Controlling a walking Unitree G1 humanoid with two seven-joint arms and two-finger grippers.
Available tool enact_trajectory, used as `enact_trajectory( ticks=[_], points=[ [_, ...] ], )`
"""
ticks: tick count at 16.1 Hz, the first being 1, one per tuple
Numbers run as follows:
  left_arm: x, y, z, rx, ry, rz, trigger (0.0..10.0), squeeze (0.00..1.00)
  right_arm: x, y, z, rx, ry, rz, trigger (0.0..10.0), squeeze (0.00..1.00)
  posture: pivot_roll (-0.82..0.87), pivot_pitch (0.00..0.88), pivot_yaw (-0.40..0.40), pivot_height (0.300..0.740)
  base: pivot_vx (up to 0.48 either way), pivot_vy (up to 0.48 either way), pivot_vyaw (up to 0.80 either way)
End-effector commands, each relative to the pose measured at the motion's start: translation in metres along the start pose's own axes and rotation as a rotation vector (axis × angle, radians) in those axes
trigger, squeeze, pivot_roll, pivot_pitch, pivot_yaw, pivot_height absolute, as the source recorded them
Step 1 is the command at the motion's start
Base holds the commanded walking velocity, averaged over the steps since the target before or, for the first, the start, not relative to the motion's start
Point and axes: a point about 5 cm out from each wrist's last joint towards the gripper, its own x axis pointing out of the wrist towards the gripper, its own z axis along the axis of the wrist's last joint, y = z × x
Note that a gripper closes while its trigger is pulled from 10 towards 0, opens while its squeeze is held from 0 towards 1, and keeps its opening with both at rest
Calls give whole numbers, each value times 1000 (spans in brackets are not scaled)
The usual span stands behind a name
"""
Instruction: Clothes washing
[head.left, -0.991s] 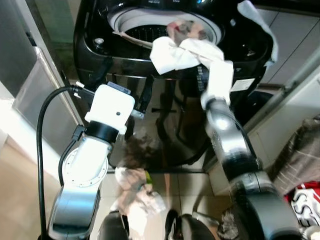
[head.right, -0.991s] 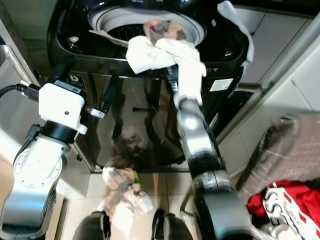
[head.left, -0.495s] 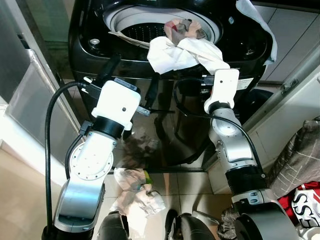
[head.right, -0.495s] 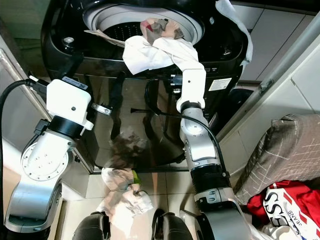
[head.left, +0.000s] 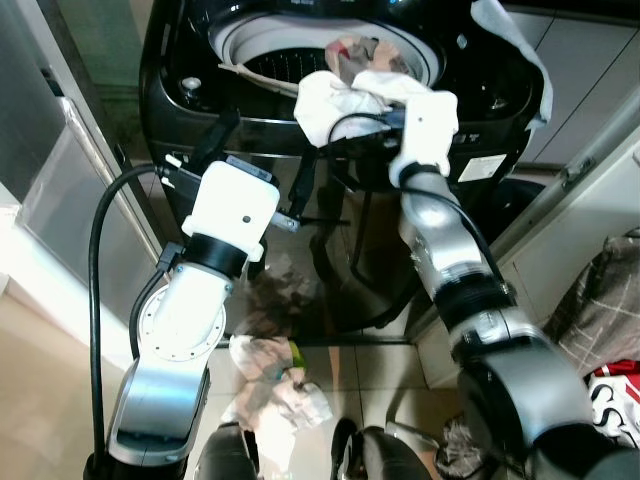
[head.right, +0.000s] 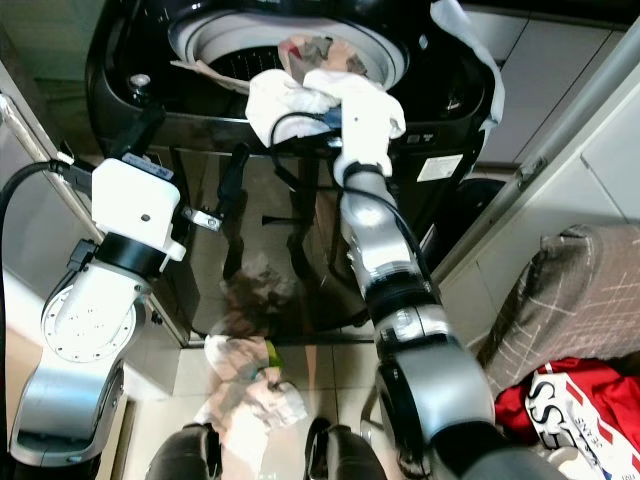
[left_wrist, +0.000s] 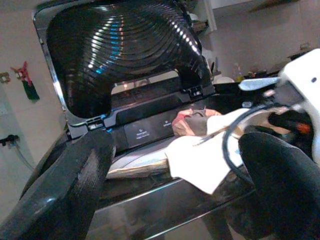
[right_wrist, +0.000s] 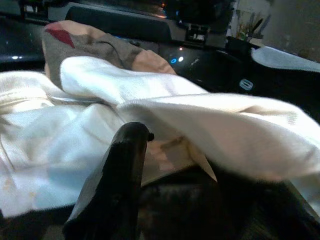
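Right gripper (right_wrist: 150, 165): at the washing machine's (head.left: 190, 150) front rim, under a fold of the white cloth (head.left: 345, 100); whether it grips cannot be told. Left gripper (left_wrist: 170, 170): fingers spread, empty, lower before the machine. Risk: cloth hangs over the rim, partly in the drum (head.left: 275, 60); a weak hold could drop it onto the clothes (head.left: 275, 375) on the floor.

White cloth (right_wrist: 165, 115) hides the right gripper's (right_wrist: 165, 165) far finger — washer (head.left: 200, 60) top cut off.

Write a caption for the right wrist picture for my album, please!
The right gripper pushes under a white cloth draped over the washing machine rim.
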Motion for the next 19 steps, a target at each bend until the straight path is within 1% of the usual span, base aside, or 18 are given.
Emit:
enact_trajectory(
  ticks=[1, 2, 3, 4, 5, 6, 7, 9, 11, 12, 13, 14, 15, 16, 17, 18, 19],
  points=[
    [-2, -2, 1, 1, -1, 1, 10000, 0, 8, -2, 10, -21, -25, -10, 10000, 0, 178, 148, -73, 732, 0, 0, 0],
    [-3, -3, 1, -1, 2, -1, 10000, 0, 15, 1, 18, -62, -36, 11, 10000, 0, 185, 152, -75, 732, 0, 0, 0],
    [-4, -4, 1, -2, 4, -3, 10000, 0, 19, 2, 21, -87, -30, 23, 10000, 0, 190, 154, -76, 732, 0, 0, 0],
    [-5, -5, 1, -2, 7, -7, 10000, 0, 24, 2, 26, -125, -3, 42, 10000, 0, 200, 159, -77, 732, 0, 0, 0],
    [-6, -4, 0, 3, 17, -12, 10000, 0, 30, 3, 37, -215, -4, 70, 10000, 0, 208, 162, -75, 732, 0, 0, 0],
    [-6, -4, -1, 4, 19, -13, 10000, 0, 32, 1, 41, -231, -15, 57, 10000, 0, 214, 160, -75, 732, 0, 0, 0],
    [-6, -3, 0, 9, 17, -11, 10000, 0, 42, -4, 78, -160, -134, 18, 10000, 0, 216, 154, -75, 732, 0, 0, 0],
    [-4, -2, 0, 12, 12, -4, 10000, 0, 45, -11, 118, -116, -310, -28, 10000, 0, 198, 142, -76, 732, 0, 0, 0],
    [1, -2, -2, 5, 4, -7, 10000, 0, 45, -20, 141, -71, -430, -39, 10000, 0, 167, 136, -67, 732, 0, 0, 0],
    [2, -3, -3, 0, 0, -16, 10000, 0, 44, -26, 157, -52, -500, -51, 10000, 0, 153, 134, -62, 732, 0, 0, 0],
    [3, -4, -3, -2, -1, -20, 10000, 0, 44, -29, 163, -42, -522, -60, 10000, 0, 142, 128, -60, 732, 0, 0, 0],
    [6, -5, -4, -4, -6, -30, 10000, 0, 44, -36, 171, -11, -543, -71, 10000, 0, 128, 122, -61, 732, 0, 0, 0],
    [11, -5, -5, -3, -12, -28, 10000, 0, 44, -42, 168, 44, -544, -51, 10000, 0, 115, 111, -66, 732, 0, 0, 0],
    [12, -5, -9, 9, 5, -18, 10000, 0, 41, -41, 153, 71, -536, -22, 10000, 0, 105, 101, -68, 732, 0, 0, 0],
    [13, -4, -11, 19, 20, -11, 10000, 0, 39, -40, 144, 77, -531, -6, 10000, 0, 105, 101, -68, 732, 0, 0, 0],
    [13, -4, -13, 9, 29, -2, 10000, 0, 34, -36, 131, 61, -542, 25, 10000, 0, 94, 93, -68, 732, 0, 0, 0],
    [14, -3, -17, 6, 49, 8, 10000, 0, 22, -30, 106, 44, -550, 70, 10000, 0, 81, 81, -72, 732, 0, 0, 0]
  ],
)
